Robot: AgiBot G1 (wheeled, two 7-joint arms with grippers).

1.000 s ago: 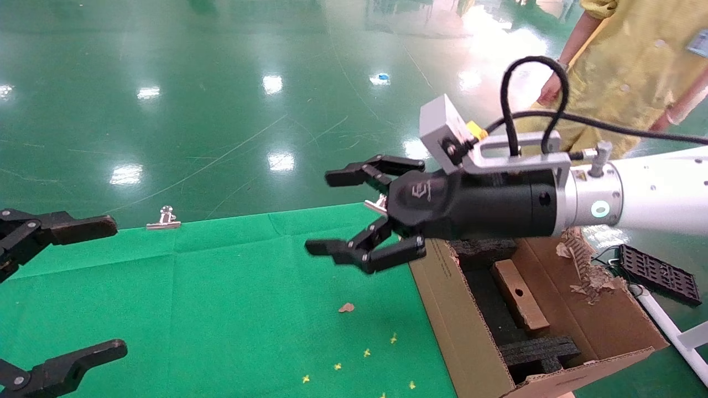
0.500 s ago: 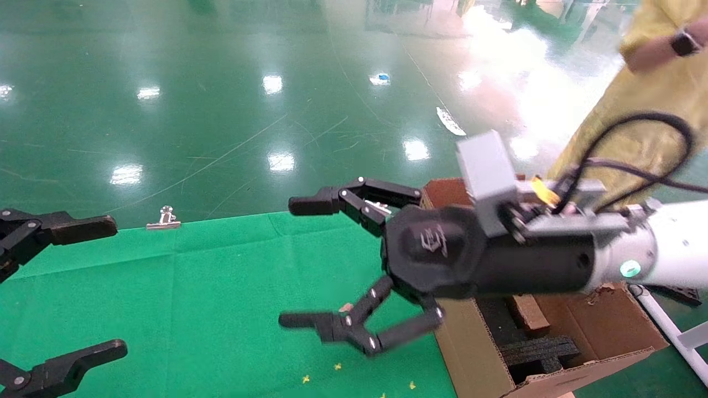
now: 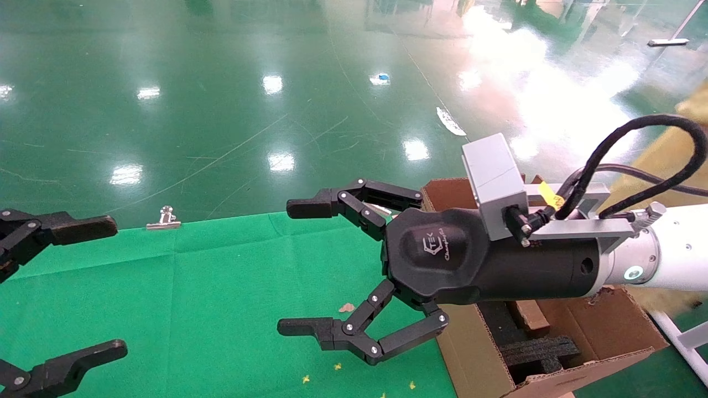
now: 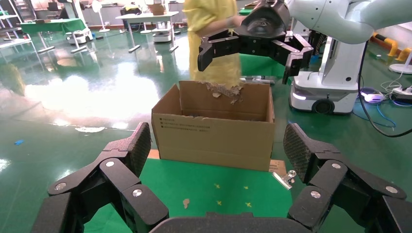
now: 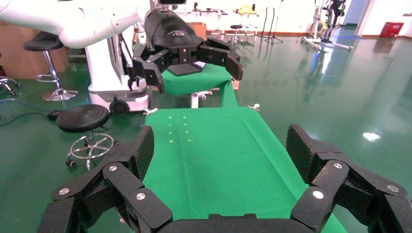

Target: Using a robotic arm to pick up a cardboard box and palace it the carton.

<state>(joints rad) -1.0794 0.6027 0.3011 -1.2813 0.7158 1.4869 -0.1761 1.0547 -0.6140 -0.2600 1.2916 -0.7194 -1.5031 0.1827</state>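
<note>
The robotic arm is my right arm; it reaches in from the right. Its gripper is open and empty, held above the green cloth just left of the carton. The carton stands open at the table's right end, with black foam inserts inside. The cardboard box lies in the carton, mostly hidden behind the gripper body. The left wrist view shows the carton's printed side and the right gripper above it. My left gripper is open and empty at the left edge.
A green cloth covers the table, with small yellow marks and a cardboard scrap. A binder clip holds its far edge. A person in yellow stands behind the carton. A shiny green floor lies beyond.
My right gripper has come up and nearer, from beside the carton's far left rim, and its jaws have stayed open. The person in yellow has moved off to the right.
</note>
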